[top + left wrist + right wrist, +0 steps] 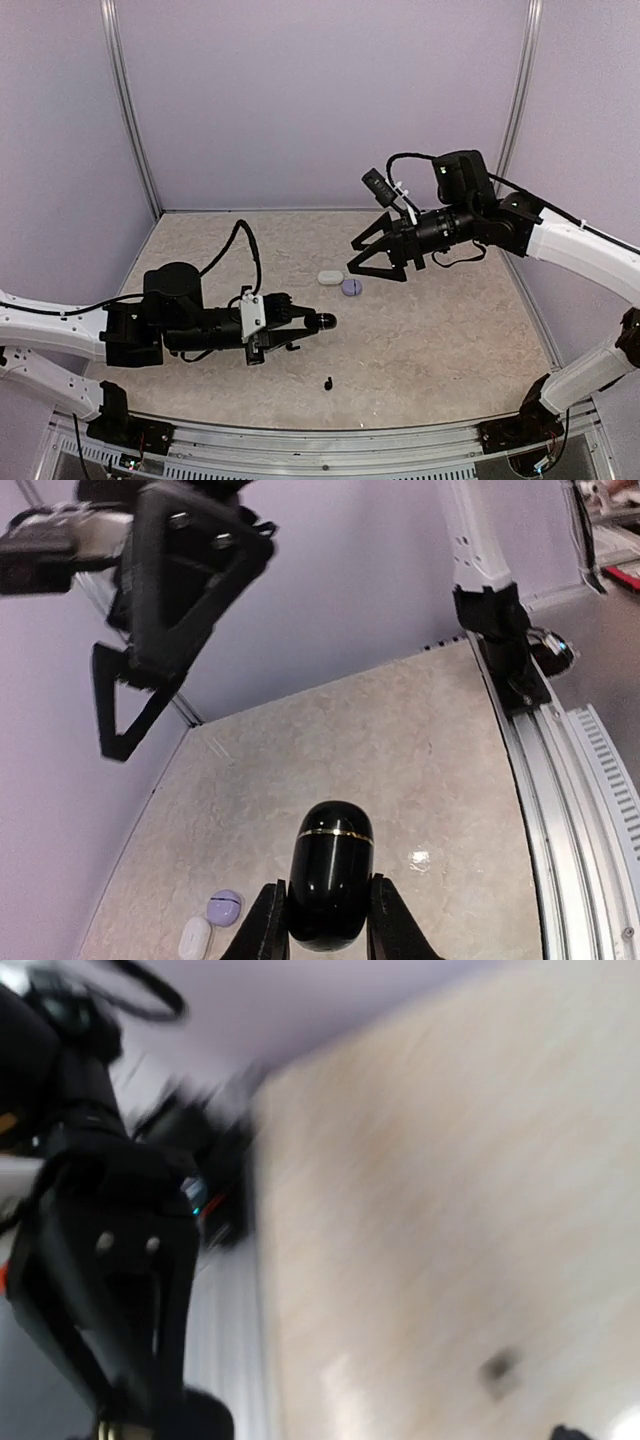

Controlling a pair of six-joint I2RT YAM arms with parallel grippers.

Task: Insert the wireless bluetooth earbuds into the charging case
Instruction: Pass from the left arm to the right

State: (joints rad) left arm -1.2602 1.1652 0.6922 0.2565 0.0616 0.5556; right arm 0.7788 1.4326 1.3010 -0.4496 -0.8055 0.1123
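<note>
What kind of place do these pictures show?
Probably a laboratory robot cell: plain wall panels between metal posts enclose a table, and a left arm and right arm are bolted to a rail at its near edge.

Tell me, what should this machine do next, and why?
Probably bring the right jaws, standing open above the table, over to the black case and lift its lid. The left jaws grip that case, it looks closed, and a black earbud lies loose on the table.
</note>
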